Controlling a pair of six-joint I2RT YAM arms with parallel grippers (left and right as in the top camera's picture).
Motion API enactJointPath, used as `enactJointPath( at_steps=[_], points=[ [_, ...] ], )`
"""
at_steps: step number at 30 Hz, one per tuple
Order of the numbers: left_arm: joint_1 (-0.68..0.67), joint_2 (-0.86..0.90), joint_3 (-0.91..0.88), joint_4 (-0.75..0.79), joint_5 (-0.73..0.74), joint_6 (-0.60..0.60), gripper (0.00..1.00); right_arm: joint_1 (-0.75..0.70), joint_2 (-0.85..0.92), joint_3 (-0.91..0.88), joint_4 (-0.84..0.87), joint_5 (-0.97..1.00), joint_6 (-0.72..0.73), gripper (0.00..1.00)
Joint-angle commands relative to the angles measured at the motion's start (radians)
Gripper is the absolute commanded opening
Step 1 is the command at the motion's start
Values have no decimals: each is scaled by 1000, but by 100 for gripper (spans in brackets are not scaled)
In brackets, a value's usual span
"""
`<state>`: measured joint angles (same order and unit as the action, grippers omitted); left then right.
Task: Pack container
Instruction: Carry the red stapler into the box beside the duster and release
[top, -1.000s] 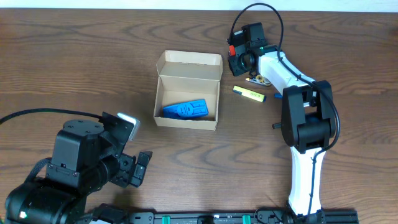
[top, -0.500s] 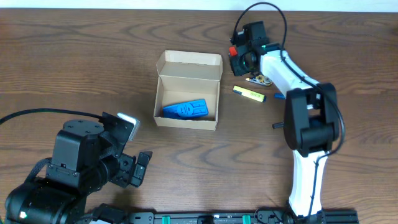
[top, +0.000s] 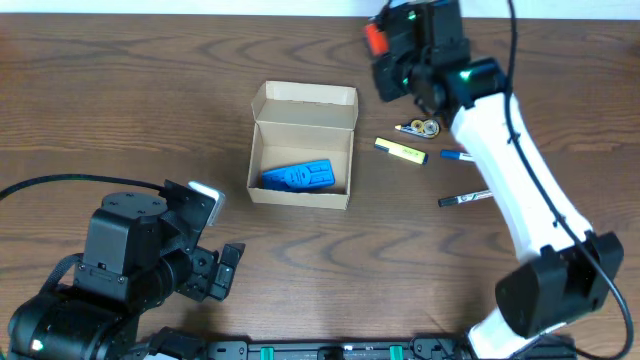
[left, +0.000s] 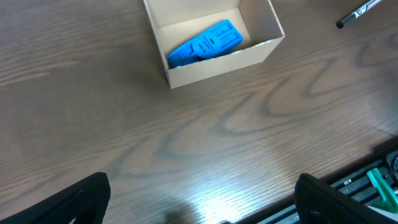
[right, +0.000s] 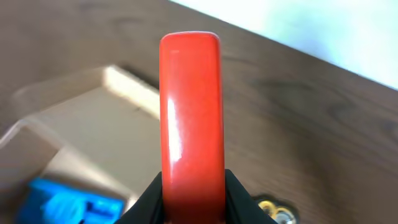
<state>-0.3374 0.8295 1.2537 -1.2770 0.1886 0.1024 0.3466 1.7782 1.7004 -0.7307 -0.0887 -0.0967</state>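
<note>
The small tan cardboard box with a hinged flap lid (top: 300, 148) sits open on the brown wooden table (top: 120, 90), a little left of the table's middle, with its flap standing back on the far side. Its longer side seems to run across the table. A bright blue plastic item (top: 298, 177) lies roughly along that line by the near wall, leaving the far part of the floor bare.

The move turns on one offset. The right gripper (top: 378, 44) hangs beyond the box's far right corner, so the opening lies to its left and nearer the robot. In the right wrist view the box (right: 68, 137) fills the lower left, with the blue item (right: 68, 202) at the bottom edge, which agrees with that offset.

The right gripper's fingers (right: 149, 200) are closed on a glossy red rounded-end bar (right: 191, 112). They pinch its lower end while its length points away from the wrist. What the bar is, I cannot tell. The right arm is stretched far out over the table, its white forearm slanting back to its base.

The left gripper (left: 202, 190) is spread wide with nothing in it. It is parked on the near side, well apart from the box (left: 211, 62), and looks idle, so the delivery seems to be the right arm's.

To the right of the box lie a yellow highlighter (top: 400, 150), a blue pen (top: 458, 156) and a black marker (top: 465, 198), loose and not yet packed.
</note>
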Motion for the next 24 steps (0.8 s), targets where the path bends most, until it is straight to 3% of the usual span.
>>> enactJointPath(
  at_steps=[1,10,13,24],
  points=[
    [3,1,14,-3,11,6,95,93,-7,3,-45,-6,-118,9],
    [3,1,14,-3,11,6,95,269,27,1,-156,-61,-404,13],
    [3,1,14,-3,11,6,95,287,65,1,-191,-106,-522,13],
    [3,1,14,-3,11,6,95,289,253,1,-149,-111,-732,12]
  ],
)
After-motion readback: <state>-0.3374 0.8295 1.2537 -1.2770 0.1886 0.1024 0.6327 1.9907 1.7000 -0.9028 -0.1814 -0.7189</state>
